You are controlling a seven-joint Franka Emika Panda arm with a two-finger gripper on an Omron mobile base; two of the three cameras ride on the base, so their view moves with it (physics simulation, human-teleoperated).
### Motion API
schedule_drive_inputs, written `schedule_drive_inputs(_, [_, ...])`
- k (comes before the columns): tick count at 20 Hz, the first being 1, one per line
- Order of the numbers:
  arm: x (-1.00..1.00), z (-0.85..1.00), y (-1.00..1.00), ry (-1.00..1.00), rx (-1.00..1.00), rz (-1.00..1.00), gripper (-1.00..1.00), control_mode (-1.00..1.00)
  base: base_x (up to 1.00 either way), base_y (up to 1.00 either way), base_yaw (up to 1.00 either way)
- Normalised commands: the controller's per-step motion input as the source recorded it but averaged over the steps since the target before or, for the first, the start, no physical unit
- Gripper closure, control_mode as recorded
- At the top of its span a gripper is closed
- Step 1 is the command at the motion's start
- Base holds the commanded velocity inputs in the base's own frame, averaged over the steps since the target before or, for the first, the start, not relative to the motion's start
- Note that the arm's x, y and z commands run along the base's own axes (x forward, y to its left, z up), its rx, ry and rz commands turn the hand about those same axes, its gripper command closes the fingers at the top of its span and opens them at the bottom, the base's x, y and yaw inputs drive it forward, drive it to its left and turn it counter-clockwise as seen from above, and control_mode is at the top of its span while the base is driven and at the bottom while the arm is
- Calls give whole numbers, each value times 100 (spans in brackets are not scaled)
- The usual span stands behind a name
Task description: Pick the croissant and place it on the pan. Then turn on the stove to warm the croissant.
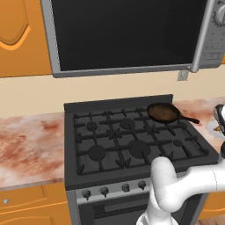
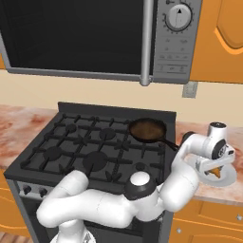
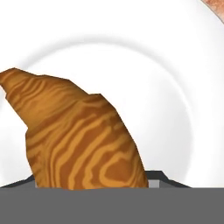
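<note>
The golden croissant [image 3: 83, 135] lies on a white plate [image 3: 153, 65] on the counter just right of the stove [image 1: 132, 140]. My gripper [image 2: 211, 167] is down over that plate [image 2: 228, 180], open, with a dark fingertip [image 3: 156, 178] on each side of the croissant [image 2: 217, 172]. I can't see whether the pads touch it. The small dark pan [image 1: 163, 112] sits empty on the back right burner, its thin handle pointing right toward the plate. In the right base view the pan [image 2: 147, 129] is just left of my forearm. Small dark knobs [image 1: 104, 190] line the stove's grey front panel.
A large dark-fronted steel appliance [image 1: 123, 35] hangs above the stove, with its control panel [image 2: 178, 38] at the right. Marbled counter [image 1: 30, 145] runs on both sides. A wall outlet [image 1: 183, 75] sits behind the pan. Orange cabinets flank the appliance.
</note>
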Motion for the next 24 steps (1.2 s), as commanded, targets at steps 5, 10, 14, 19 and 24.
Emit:
schedule_drive_inputs(5, [-61, 2, 1, -18, 1, 7, 100, -100, 0, 0, 0])
schedule_drive_inputs(10, [-48, 23, 24, -26, 0, 16, 100, -100, 0, 0, 0])
schedule_drive_inputs(14, [-38, 35, 34, -27, 0, 16, 100, -100, 0, 0, 0])
schedule_drive_inputs(19, [-25, 44, 55, -17, 0, 8, 100, -100, 0, 0, 0])
schedule_drive_inputs(24, [-4, 48, 74, -10, -2, 4, 100, -100, 0, 0, 0])
